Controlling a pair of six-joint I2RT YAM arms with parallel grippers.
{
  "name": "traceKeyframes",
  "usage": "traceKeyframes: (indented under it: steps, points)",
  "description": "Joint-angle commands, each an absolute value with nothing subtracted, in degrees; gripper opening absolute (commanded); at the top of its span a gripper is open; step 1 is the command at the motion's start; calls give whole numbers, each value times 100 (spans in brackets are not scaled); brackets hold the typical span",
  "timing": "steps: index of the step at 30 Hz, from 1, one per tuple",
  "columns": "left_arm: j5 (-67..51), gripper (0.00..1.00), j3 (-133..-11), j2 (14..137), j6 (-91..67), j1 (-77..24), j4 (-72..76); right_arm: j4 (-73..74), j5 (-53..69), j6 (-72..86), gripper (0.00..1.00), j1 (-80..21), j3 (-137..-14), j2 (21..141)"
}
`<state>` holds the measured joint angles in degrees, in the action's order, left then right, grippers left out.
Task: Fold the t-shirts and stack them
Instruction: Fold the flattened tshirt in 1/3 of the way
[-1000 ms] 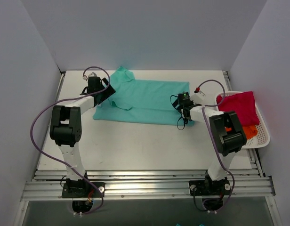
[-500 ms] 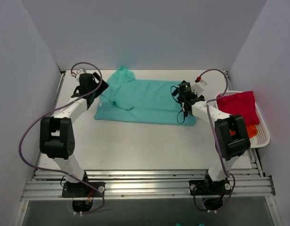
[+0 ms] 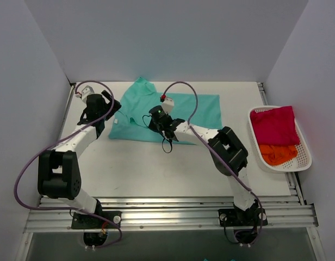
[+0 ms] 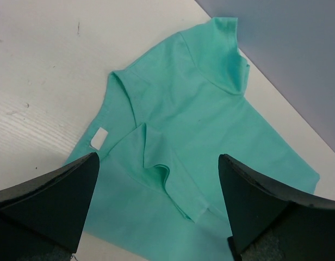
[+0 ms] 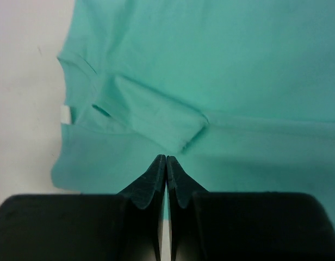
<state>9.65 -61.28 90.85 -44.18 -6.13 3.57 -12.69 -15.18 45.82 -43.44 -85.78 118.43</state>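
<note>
A teal t-shirt (image 3: 181, 106) lies spread flat at the back of the table, one sleeve folded in over its body. My left gripper (image 3: 113, 106) hovers open at the shirt's left end; in the left wrist view the teal t-shirt (image 4: 211, 109) fills the space between the wide-apart fingers of the left gripper (image 4: 156, 163), which hold nothing. My right gripper (image 3: 160, 123) is over the shirt's left half. Its tips (image 5: 166, 159) are pressed shut just above the teal t-shirt (image 5: 238, 60), near the folded sleeve (image 5: 156, 117), with no cloth seen between them. A magenta t-shirt (image 3: 275, 124) and an orange t-shirt (image 3: 276, 153) lie in the basket.
A white slotted basket (image 3: 306, 155) stands at the table's right edge. The right arm stretches across the shirt's near edge, its purple cable looping above. Grey walls close in the back and both sides. A white neck label (image 4: 98, 138) marks the shirt's collar end.
The right arm has swung far left, from the shirt's right end to over its left half, and its gripper has shut. The left gripper has drawn back left, off the shirt's edge.
</note>
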Motion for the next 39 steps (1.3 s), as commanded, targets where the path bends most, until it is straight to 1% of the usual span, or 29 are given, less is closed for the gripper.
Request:
traceKeyframes:
  steps: [1, 2, 4, 11, 19, 39]
  points:
    - [1011, 97, -5968, 8789, -4307, -510, 703, -853, -1450, 4632, 0, -4508, -8868, 12163]
    - [993, 95, -5907, 8772, -4307, -492, 721, -800, -1450, 4649, 0, -4561, -8955, 12225]
    - [958, 94, -5871, 8780, -4333, -457, 773, -747, -1459, 4667, 0, -4675, -9026, 12365]
    - [853, 94, -5783, 8859, -4351, -448, 905, -686, -1520, 4693, 0, -4711, -9193, 12630]
    - [844, 93, -5757, 8859, -4298, -439, 958, -519, -1573, 4614, 0, -4614, -9685, 13007]
    - [729, 91, -5783, 9141, -4342, -413, 1178, -484, -1415, 4588, 0, -4439, -9975, 13376]
